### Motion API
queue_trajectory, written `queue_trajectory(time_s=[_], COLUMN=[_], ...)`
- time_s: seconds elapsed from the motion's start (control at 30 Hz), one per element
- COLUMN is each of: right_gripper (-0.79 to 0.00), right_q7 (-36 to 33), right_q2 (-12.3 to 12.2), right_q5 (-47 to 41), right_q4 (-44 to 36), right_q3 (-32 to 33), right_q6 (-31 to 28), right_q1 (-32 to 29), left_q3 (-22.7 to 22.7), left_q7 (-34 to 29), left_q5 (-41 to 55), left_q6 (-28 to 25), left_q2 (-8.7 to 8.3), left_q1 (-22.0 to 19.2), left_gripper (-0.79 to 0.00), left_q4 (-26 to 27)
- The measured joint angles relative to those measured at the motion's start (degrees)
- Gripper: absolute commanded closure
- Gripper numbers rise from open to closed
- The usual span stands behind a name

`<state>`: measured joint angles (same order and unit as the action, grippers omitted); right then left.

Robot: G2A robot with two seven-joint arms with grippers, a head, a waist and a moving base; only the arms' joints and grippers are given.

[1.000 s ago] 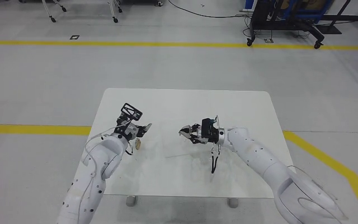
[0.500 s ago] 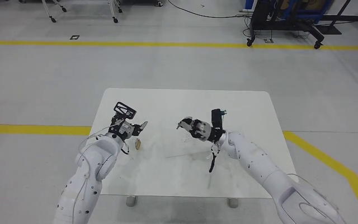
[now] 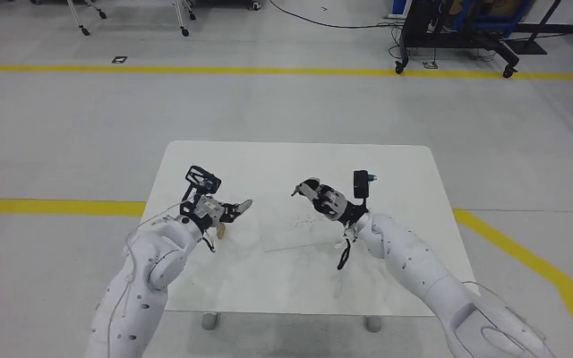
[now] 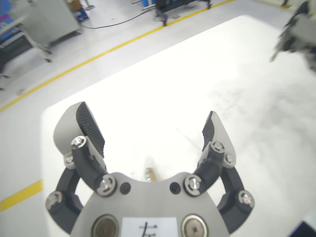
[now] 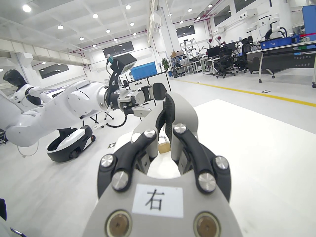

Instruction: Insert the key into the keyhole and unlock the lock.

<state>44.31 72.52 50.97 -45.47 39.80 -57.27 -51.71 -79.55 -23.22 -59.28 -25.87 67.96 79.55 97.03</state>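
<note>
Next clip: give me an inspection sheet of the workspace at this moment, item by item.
surface: white table, grey scuffs near its middle.
job's things: brass padlock lies on the table near its left edge; the key is too small to make out.
clutter: nothing seen.
grippers: left gripper open, close to the padlock, not gripping it; right gripper shut, raised over the table's middle.
cables: black cable hangs from the right wrist; floor cable behind the table.
surroundings: yellow floor lines, wheeled rack.

Open table (image 3: 295,268) separates left pincer (image 4: 147,109) and right pincer (image 3: 300,188); lock (image 3: 220,231) lies beneath the left.
</note>
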Motion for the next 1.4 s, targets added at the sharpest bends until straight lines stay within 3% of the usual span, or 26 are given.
queue_trajectory(time_s=[0.17, 0.33, 0.4, 0.57, 0.7, 0.93, 1.03, 1.23, 1.27, 1.3, 1.4], right_gripper=[0.000, 0.000, 0.000, 0.000, 0.000, 0.000, 0.000, 0.000, 0.000, 0.000, 0.000], right_q7=[-3.92, -9.90, -12.68, -18.12, -22.89, -28.68, -30.59, -33.25, -33.59, -33.93, -34.96], right_q2=[0.82, 1.34, 1.38, 1.10, 0.80, 0.97, 1.08, 1.32, 1.36, 1.39, 1.49], right_q5=[-10.88, -22.25, -26.70, -37.48, -43.10, -47.87, -48.24, -48.78, -48.89, -48.99, -49.23], right_q4=[-2.62, -5.27, -6.28, -8.15, -9.03, -9.06, -8.97, -9.38, -9.41, -9.42, -9.59], right_q3=[-0.20, -3.18, -4.66, -6.80, -7.45, -7.27, -6.79, -5.74, -5.56, -5.37, -4.69], right_q6=[-0.76, -0.73, -0.73, -0.73, -0.73, -0.74, -0.74, -0.74, -0.74, -0.74, -0.74], right_q1=[-2.11, -2.53, -2.27, -1.87, -1.49, -1.53, -1.55, -2.14, -2.22, -2.29, -2.58], left_q3=[-0.93, 2.64, 4.31, 8.22, 10.64, 12.34, 12.53, 12.89, 12.92, 12.94, 13.03], left_q7=[-10.87, -29.37, -33.37, -31.93, -28.35, -26.39, -26.18, -25.53, -25.45, -25.34, -25.07], left_q5=[38.22, 73.33, 79.97, 77.56, 72.71, 71.18, 70.73, 69.92, 69.88, 69.85, 69.57], left_q6=[-10.99, -11.53, -12.25, -16.43, -17.33, -17.98, -18.13, -17.96, -17.89, -17.81, -17.44], left_q2=[-0.15, -0.24, -0.01, 0.75, 1.23, 1.43, 1.34, 1.17, 1.14, 1.12, 1.02], left_q1=[-2.87, -8.86, -11.09, -13.78, -14.75, -15.27, -15.38, -15.30, -15.29, -15.29, -15.26], left_gripper=[-0.785, -0.785, -0.785, -0.603, -0.385, -0.363, -0.314, -0.157, -0.049, 0.000, 0.000], left_q4=[-7.63, -18.00, -21.36, -24.26, -25.35, -25.79, -25.82, -25.59, -25.58, -25.57, -25.49])
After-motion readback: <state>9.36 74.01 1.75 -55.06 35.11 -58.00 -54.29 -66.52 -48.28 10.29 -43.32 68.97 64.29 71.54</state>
